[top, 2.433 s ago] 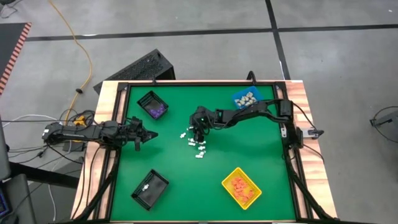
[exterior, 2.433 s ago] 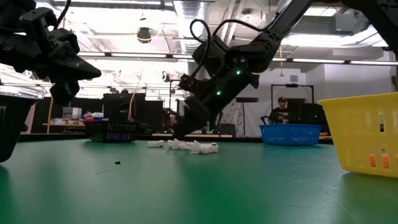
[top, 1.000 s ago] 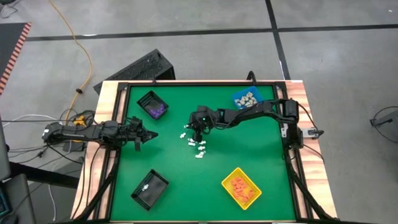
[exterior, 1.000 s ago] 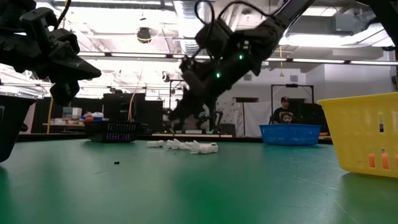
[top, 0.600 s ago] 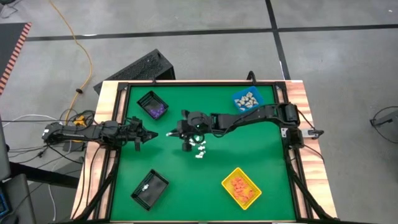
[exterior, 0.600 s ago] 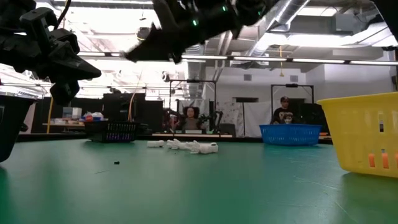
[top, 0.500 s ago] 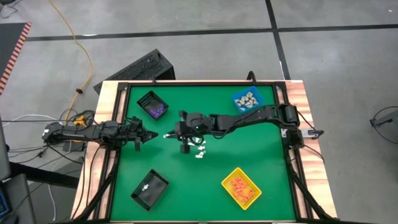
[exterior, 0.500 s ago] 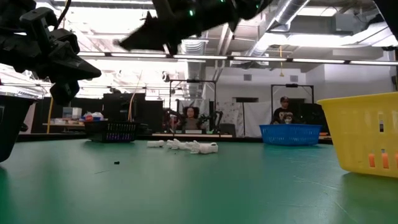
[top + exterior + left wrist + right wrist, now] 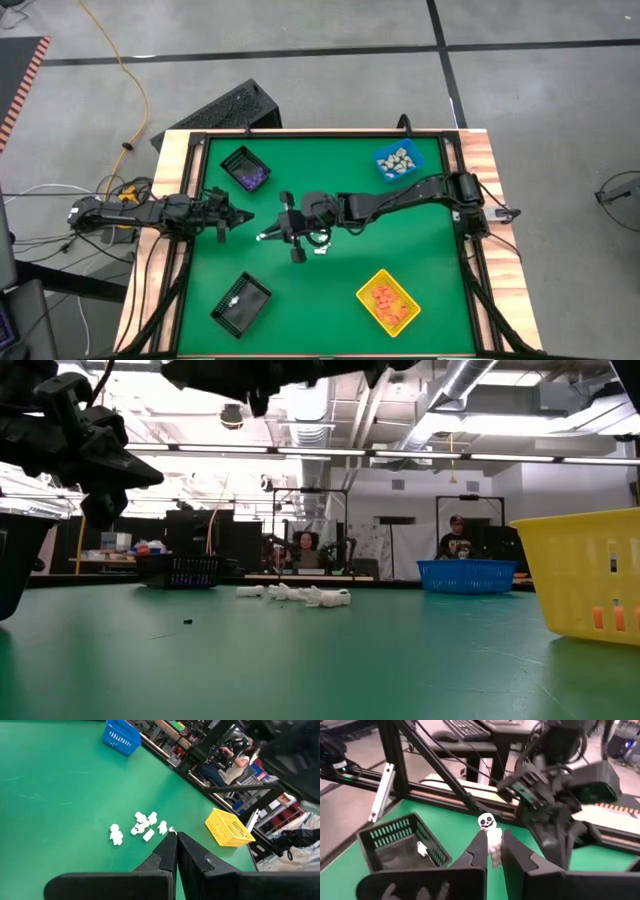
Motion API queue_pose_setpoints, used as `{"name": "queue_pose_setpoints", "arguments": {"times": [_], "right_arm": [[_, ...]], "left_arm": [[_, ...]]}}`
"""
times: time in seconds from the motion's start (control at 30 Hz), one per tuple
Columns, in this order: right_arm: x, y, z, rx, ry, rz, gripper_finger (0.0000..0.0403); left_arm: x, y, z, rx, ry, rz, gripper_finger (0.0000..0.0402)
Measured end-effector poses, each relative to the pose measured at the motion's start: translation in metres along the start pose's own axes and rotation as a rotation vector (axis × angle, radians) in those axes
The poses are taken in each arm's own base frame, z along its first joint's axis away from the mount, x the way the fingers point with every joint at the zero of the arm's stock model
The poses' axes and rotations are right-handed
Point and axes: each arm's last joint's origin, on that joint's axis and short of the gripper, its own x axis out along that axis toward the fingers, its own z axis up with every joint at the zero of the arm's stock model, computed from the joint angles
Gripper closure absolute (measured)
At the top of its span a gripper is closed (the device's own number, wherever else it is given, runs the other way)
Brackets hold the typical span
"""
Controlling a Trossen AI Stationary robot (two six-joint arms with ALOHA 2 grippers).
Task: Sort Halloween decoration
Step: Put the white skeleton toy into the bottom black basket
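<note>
The right gripper (image 9: 266,236) sits just left of centre in the high view, reaching across the green table (image 9: 400,240) from the right edge, and its fingers are pinched narrowly on one white skeleton figurine (image 9: 491,836), whose round skull with black eyes stands up between the fingertips (image 9: 479,845) in the right wrist view. The left gripper (image 9: 243,217) hangs at mid left of the high view, near the right gripper's tip, with its fingers pressed together on nothing; in the left wrist view they meet along one closed seam (image 9: 176,851).

Four bins stand on the table. A blue bin (image 9: 397,160) at upper right holds several beige pieces, too small to count. A yellow bin (image 9: 388,300) at lower right holds a layer of orange pieces. A black bin (image 9: 245,168) at upper left holds purple pieces. A second black bin (image 9: 241,302) at lower left holds one white piece (image 9: 421,848).

The unsorted white figurines (image 9: 140,826) lie in a loose cluster near the table's centre, partly under the right arm in the high view. The left wrist view shows about six of them: one (image 9: 116,834) lies apart, and the others are bunched together.

Two people (image 9: 303,550) sit in the room behind, at centre and centre right of the low view.
</note>
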Motion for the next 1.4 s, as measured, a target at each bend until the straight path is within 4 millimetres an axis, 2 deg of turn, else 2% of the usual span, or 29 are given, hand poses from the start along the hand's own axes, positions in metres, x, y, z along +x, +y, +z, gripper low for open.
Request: {"name": "queue_pose_setpoints", "arguments": {"times": [0.23,0.37,0.5,0.67,0.8,0.93,1.17,1.4], "right_arm": [[0.002,0.021,0.006,-0.013,-0.055,0.061,0.0354],[0.014,0.037,0.000,-0.004,-0.102,0.109,0.0354],[0.032,0.053,-0.007,0.031,-0.101,0.138,0.0354],[0.068,0.066,-0.003,0.074,-0.151,0.151,0.0354],[0.098,0.075,-0.015,0.081,-0.098,0.164,0.0354],[0.116,0.081,-0.022,0.127,-0.040,0.176,0.0354],[0.126,0.087,-0.048,0.149,0.116,0.209,0.0351],[0.124,0.090,-0.057,0.167,0.226,0.215,0.0300]], "left_arm": [[0.000,0.001,0.001,0.001,-0.022,0.022,0.0401],[0.000,0.001,0.001,0.000,-0.026,0.025,0.0401],[0.000,0.000,0.001,-0.001,-0.031,0.025,0.0401],[0.001,0.001,0.000,-0.010,-0.017,0.025,0.0401],[0.001,0.000,-0.001,-0.011,0.007,0.001,0.0401],[0.001,0.000,-0.001,-0.011,0.017,-0.003,0.0401],[0.001,0.000,-0.001,0.006,0.017,-0.003,0.0401],[0.001,0.000,-0.001,0.007,0.018,-0.002,0.0401]]}}
